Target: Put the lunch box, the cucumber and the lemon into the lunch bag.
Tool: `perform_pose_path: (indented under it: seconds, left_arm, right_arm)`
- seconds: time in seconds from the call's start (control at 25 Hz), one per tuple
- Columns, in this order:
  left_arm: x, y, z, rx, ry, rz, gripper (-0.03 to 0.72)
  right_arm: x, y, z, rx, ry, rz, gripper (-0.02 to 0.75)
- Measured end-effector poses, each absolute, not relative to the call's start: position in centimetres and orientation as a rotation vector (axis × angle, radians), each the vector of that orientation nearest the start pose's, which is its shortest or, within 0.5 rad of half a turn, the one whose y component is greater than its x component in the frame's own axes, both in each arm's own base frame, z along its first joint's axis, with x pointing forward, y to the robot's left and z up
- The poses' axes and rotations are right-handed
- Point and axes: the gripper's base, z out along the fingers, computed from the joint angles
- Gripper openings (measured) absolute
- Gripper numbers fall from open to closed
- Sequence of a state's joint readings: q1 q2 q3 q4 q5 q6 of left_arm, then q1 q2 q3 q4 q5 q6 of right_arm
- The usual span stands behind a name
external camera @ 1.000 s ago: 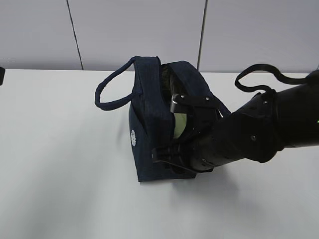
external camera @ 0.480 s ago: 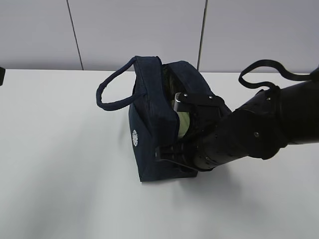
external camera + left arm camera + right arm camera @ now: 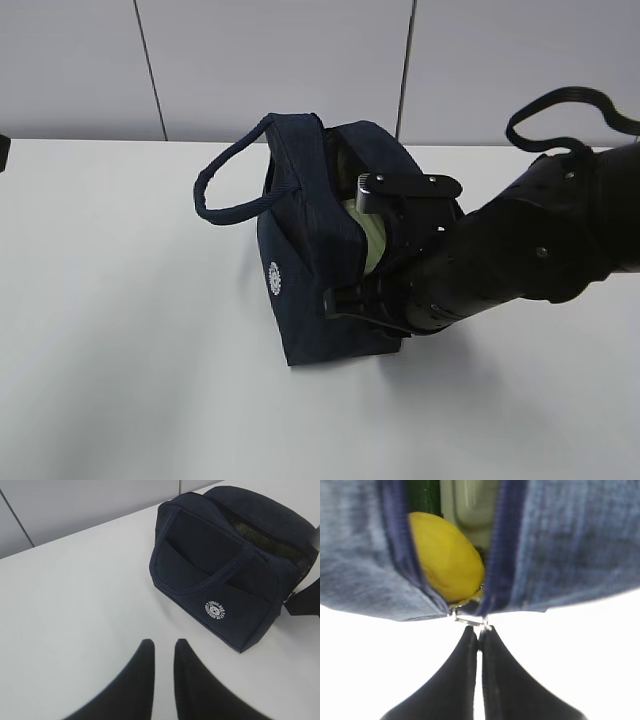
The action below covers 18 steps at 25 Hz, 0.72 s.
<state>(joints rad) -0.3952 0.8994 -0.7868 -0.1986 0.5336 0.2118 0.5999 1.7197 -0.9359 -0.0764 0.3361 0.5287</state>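
The navy lunch bag (image 3: 300, 270) lies on the white table, with its logo (image 3: 274, 277) facing the camera. It also shows in the left wrist view (image 3: 220, 570). Through its part-open zip, the right wrist view shows the yellow lemon (image 3: 447, 555), the dark green cucumber (image 3: 422, 497) and the pale green lunch box (image 3: 470, 502) inside. The lunch box lid also shows in the exterior view (image 3: 372, 240). My right gripper (image 3: 479, 630) is shut on the metal ring pull (image 3: 470, 620) at the zip's end. My left gripper (image 3: 164, 645) is slightly open and empty above the table, short of the bag.
The bag's loop handle (image 3: 225, 185) sticks out to the left. My right arm (image 3: 520, 260) and its cable cover the table to the right of the bag. A grey panelled wall (image 3: 280, 60) stands behind the table.
My right gripper has moved a little to the right with the ring pull. The bag has shifted slightly the same way.
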Motion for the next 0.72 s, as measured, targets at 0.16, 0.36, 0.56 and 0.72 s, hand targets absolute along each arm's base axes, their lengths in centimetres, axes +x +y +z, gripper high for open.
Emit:
perform_pose_path:
  seconds: [0.16, 0.36, 0.56, 0.72]
  left_arm:
    - [16.5, -7.9, 33.6, 0.519, 2.07, -0.316, 0.08]
    - [16.5, -7.9, 33.6, 0.519, 2.07, -0.316, 0.08]
    - [16.5, -7.9, 33.6, 0.519, 2.07, -0.316, 0.081]
    - [16.5, -7.9, 33.6, 0.519, 2.07, -0.316, 0.081]
  right_arm:
    - [27.3, 18.3, 18.2, -0.185, 2.64, 0.329, 0.0]
    - [26.9, 18.0, 19.4, -0.203, 2.644, 0.301, 0.0]
    - [26.9, 17.7, 21.1, -0.225, 2.622, 0.279, 0.0]
    - [26.9, 17.7, 21.8, -0.23, 2.614, 0.272, 0.0]
